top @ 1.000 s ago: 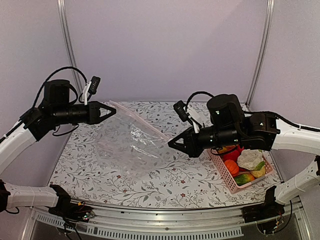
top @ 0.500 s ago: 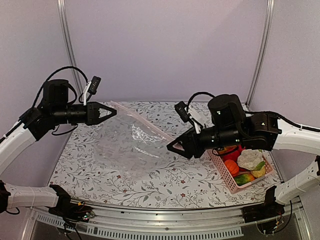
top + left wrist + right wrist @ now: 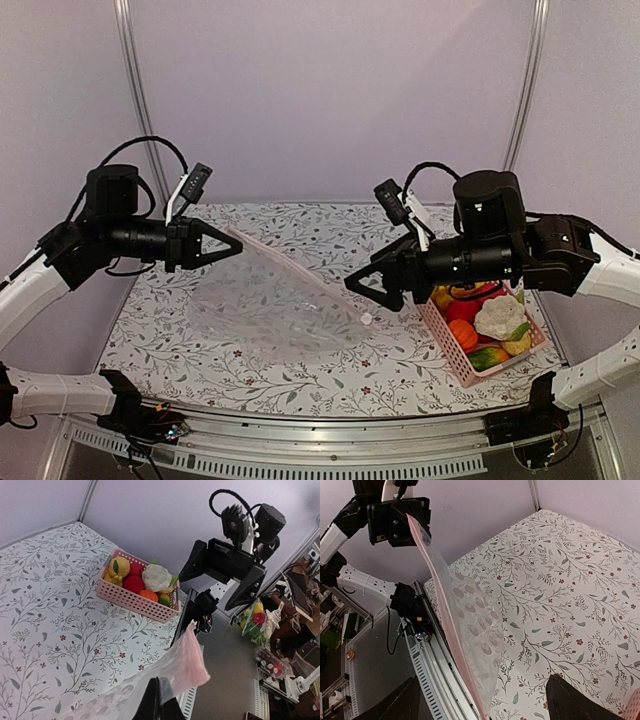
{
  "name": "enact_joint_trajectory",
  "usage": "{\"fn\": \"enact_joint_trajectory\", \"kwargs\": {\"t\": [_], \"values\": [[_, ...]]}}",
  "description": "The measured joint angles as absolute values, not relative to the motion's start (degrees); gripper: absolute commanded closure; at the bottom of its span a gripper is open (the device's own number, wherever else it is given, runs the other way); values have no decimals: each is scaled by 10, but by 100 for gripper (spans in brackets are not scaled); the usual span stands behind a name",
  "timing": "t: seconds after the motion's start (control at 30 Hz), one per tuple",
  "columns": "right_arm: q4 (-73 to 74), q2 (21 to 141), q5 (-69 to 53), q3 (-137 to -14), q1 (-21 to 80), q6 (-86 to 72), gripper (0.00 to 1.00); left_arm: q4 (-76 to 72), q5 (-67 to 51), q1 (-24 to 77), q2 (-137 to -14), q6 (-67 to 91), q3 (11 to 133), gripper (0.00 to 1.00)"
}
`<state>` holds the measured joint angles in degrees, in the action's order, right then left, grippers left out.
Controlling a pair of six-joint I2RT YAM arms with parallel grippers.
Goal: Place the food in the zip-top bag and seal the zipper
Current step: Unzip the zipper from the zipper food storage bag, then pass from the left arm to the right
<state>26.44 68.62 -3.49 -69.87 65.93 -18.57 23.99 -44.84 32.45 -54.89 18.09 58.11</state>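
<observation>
The clear zip-top bag [image 3: 270,305] hangs slanted from my left gripper [image 3: 238,248], which is shut on its upper corner, in the air above the table. The pink zipper [image 3: 300,276] runs along its top edge to a white slider tab [image 3: 367,318]. In the left wrist view the bag [image 3: 182,665] droops from the shut gripper [image 3: 159,700]. My right gripper [image 3: 365,292] stands open just right of the tab, holding nothing. In the right wrist view the bag [image 3: 470,625] passes between the spread fingers [image 3: 395,705]. The food [image 3: 499,318] lies in the pink basket [image 3: 450,365], with the cauliflower [image 3: 156,576] on top.
The pink basket [image 3: 135,602] stands at the table's right edge, under my right arm. A metal rail [image 3: 330,450] runs along the near edge, and frame posts [image 3: 135,90] stand at the back corners. The floral cloth [image 3: 300,375] covers the table.
My right gripper opened and let go of the bag's edge, then drew back to the right. The bag's freed end sagged toward the table. My left gripper kept its hold.
</observation>
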Motion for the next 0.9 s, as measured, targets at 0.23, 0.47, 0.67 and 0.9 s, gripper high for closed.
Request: {"fn": "enact_joint_trajectory", "kwargs": {"t": [0.23,0.47,0.67,0.9], "values": [[291,707,-36,-740,659,-168,23,230,-458,342,-549,180,581,100],[296,747,-57,-746,664,-167,30,226,-456,349,-549,180,573,100],[296,762,-72,-747,668,-168,34,223,-455,352,-549,180,572,100],[296,766,-82,-751,671,-170,39,221,-450,353,-552,180,572,100]]}}
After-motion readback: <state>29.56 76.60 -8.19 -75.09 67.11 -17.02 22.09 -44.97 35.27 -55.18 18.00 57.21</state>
